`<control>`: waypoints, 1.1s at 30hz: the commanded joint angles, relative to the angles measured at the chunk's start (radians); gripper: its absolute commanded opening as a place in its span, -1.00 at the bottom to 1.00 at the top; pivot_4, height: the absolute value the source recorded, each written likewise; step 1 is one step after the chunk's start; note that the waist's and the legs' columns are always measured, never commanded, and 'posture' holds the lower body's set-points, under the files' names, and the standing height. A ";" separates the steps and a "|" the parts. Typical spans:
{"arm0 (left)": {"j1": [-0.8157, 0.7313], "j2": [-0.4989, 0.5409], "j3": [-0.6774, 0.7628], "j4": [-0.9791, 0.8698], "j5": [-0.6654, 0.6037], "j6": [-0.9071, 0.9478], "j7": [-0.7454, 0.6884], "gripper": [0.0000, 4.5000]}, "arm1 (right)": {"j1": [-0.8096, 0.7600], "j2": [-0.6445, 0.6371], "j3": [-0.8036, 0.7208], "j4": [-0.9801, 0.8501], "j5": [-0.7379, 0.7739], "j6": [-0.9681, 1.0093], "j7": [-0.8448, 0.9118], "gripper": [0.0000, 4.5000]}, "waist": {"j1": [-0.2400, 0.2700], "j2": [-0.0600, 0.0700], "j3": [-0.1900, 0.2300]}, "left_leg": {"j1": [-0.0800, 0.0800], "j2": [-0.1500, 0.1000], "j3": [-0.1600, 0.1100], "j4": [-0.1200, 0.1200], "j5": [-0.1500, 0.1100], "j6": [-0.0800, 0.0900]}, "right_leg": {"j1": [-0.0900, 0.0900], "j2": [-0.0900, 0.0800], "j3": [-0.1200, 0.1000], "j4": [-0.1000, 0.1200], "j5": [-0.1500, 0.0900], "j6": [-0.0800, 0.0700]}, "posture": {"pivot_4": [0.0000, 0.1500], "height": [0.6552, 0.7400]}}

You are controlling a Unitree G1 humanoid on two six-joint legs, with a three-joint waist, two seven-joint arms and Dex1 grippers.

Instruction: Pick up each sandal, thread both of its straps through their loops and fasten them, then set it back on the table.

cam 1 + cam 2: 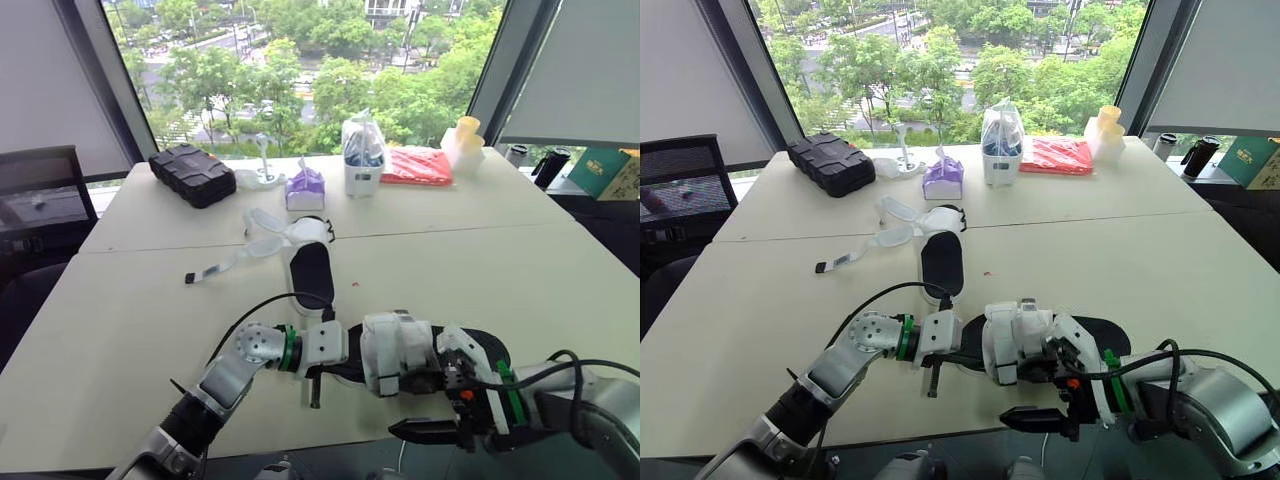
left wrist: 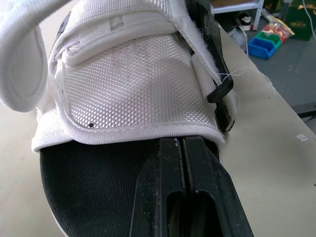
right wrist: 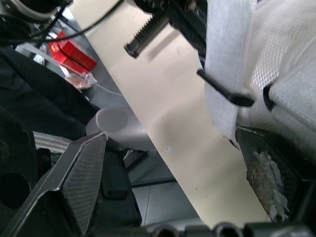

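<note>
**Near edge, 6 o'clock.** The first sandal lies on its black sole on the counter, between both arms, with its white mesh upper facing up.

- **Left gripper**: the fingers are pressed together with no gap. They lie along the footbed with their tips at the hem of the mesh flap. Whether they pinch that hem cannot be told.
- **Right gripper**: the fingers are spread wide and hold nothing. One hangs past the counter's edge. The other rests against the sandal's side, beside a black loop.
- **Strap**: one curls free, so threading appears unfinished.
- **Step in hand, as judged:** steady the sandal with the left and take the loose strap end with the right. This should go best with a grip close to the strap's tip, the tip fed straight at the loop, and the sole flat on the counter.

**Centre, 10 to 11 o'clock of the first.** The second sandal is unfastened, its straps splayed toward 10 o'clock.

**Far edge.**
- 11 o'clock: a black case
- 12 o'clock: a tissue pack and a bag
- 1 o'clock: a red packet
</note>
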 commanded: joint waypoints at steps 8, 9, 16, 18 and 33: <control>0.027 0.011 -0.057 0.057 0.055 0.041 -0.011 -1.00 | -0.107 0.069 0.073 0.038 0.006 0.024 -0.051 -0.53 | 0.001 0.000 0.000 | 0.000 0.000 0.000 0.000 0.000 0.000 | -0.001 0.000 0.000 0.000 0.000 0.000 | 1.00 1.00; 0.027 0.011 -0.056 0.057 0.055 0.041 -0.011 -1.00 | -0.114 0.073 0.081 0.044 0.002 0.027 -0.052 -0.73 | 0.001 0.000 0.000 | 0.000 0.000 0.000 0.000 0.000 0.000 | -0.001 0.000 0.000 0.000 0.000 0.000 | 1.00 1.00; 0.027 0.015 -0.058 0.056 0.058 0.042 -0.010 -1.00 | -0.044 -0.027 0.173 0.026 -0.045 0.033 0.027 -0.99 | 0.002 0.000 0.000 | 0.000 0.000 0.000 0.000 0.000 0.000 | 0.000 0.000 -0.001 0.000 0.000 0.000 | 1.00 1.00; 0.027 0.016 -0.059 0.054 0.058 0.043 -0.010 -1.00 | 0.010 -0.077 0.201 0.021 -0.055 0.023 0.066 -0.99 | 0.005 0.000 0.000 | 0.000 0.000 0.000 -0.001 0.000 0.001 | 0.000 0.000 -0.001 0.000 -0.001 0.001 | 1.00 1.00; 0.030 0.028 -0.071 0.048 0.068 0.044 -0.019 -1.00 | 0.009 -0.146 0.064 -0.017 0.051 0.014 0.124 -0.99 | 0.003 0.000 0.000 | -0.001 0.000 -0.001 -0.001 -0.002 0.002 | 0.000 -0.001 -0.002 -0.001 -0.002 0.003 | 1.00 1.00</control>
